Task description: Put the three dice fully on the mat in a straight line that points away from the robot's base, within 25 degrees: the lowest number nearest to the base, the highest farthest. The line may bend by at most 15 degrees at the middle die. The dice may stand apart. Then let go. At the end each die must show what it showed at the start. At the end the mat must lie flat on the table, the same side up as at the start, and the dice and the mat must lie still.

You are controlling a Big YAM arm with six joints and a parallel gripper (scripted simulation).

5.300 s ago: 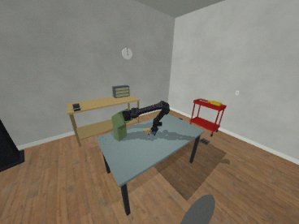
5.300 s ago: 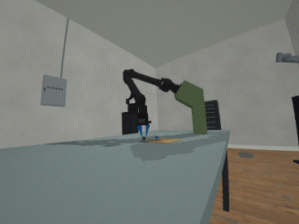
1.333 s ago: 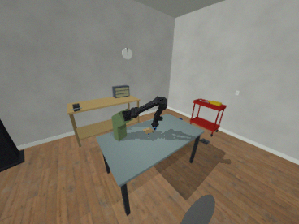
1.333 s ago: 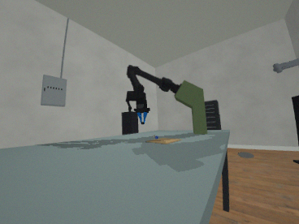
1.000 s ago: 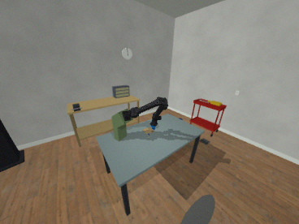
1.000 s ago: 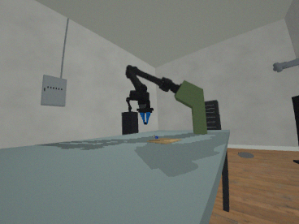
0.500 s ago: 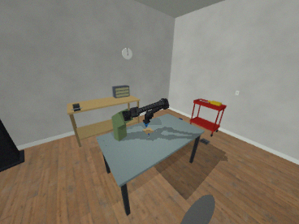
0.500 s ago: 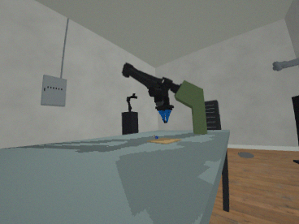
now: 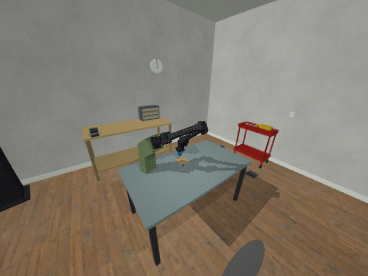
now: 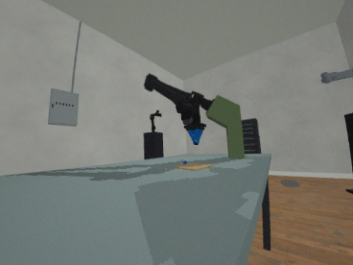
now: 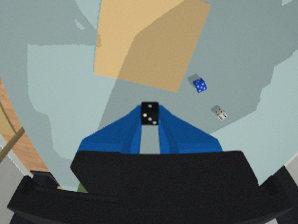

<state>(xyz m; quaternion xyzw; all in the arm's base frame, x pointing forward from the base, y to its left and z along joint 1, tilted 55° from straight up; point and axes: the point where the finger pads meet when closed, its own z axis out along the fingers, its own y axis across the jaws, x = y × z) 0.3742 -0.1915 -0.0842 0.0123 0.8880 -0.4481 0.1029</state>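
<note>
My gripper point(image 11: 149, 110) has blue fingers and is shut on a black die point(image 11: 150, 113) with white pips, held well above the table. In the wrist view the tan mat point(image 11: 149, 32) lies flat on the grey table, just beyond the held die. A blue die point(image 11: 200, 84) lies on the table just off the mat's near right corner. A grey die point(image 11: 218, 113) lies a little farther to the right of it. In the exterior view the gripper point(image 10: 196, 137) hangs above the mat point(image 10: 195, 166), with the blue die point(image 10: 184, 162) beside the mat.
The olive-green robot base point(image 9: 146, 156) stands at the table's back left edge. A wooden shelf bench point(image 9: 125, 132) stands behind the table and a red cart point(image 9: 256, 140) to the right. The table's back edge lies fairly close to the mat.
</note>
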